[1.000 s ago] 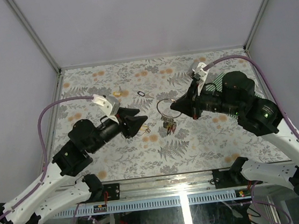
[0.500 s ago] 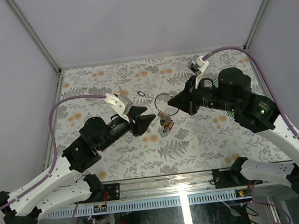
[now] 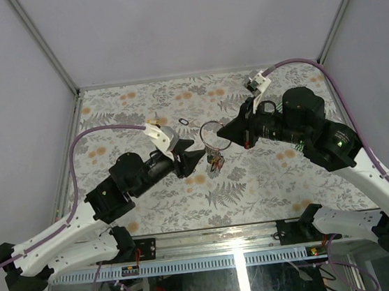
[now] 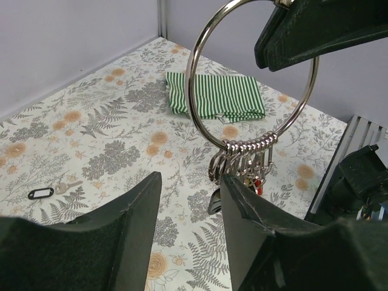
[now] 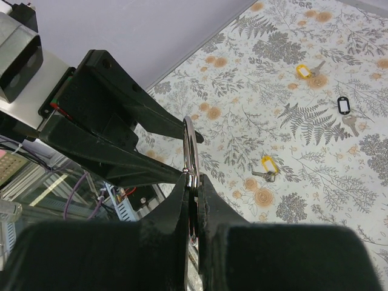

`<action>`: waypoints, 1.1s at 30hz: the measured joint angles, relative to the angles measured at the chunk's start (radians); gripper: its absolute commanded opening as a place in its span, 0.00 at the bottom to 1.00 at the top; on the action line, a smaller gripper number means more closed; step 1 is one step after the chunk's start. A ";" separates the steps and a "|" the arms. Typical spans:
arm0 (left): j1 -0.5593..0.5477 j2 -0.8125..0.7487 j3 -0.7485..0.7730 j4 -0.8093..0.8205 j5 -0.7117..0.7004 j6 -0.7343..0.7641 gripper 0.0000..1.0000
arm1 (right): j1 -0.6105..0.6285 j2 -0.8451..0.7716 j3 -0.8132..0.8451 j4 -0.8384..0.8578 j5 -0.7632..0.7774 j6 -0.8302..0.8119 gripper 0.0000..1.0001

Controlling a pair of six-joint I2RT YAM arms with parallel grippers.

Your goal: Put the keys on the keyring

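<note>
My left end effector has its fingers apart and holds nothing, hanging over the middle of the counter and aimed at the keyring just beyond its tips. The keyring is in the air above the counter's middle, a little toward the far edge, with a bunch of keys already hanging from its lowest point. My right end effector is clamped on the keyring's thin wire at the top edge. Left of the middle, toward the far edge, a black-tagged key and a yellow key lie loose on the counter, not yet threaded. As I judge it, the danger is the narrow pinch. If my left fingers bump the wire, the keyring could twist or slip from the right's hold, and the hanging bunch could swing and block the gap.
</note>
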 measured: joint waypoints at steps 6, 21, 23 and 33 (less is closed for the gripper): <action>-0.014 0.016 0.000 0.000 -0.016 0.014 0.40 | 0.000 0.002 0.000 0.002 -0.002 0.005 0.00; -0.031 0.026 0.000 0.000 -0.054 0.040 0.29 | 0.000 0.002 0.000 0.011 -0.003 0.012 0.00; -0.031 0.023 0.000 0.000 -0.063 0.043 0.29 | 0.000 0.003 0.000 0.011 -0.009 0.014 0.00; -0.031 0.021 0.001 0.000 -0.084 0.054 0.30 | 0.000 0.010 0.000 0.014 -0.029 0.021 0.00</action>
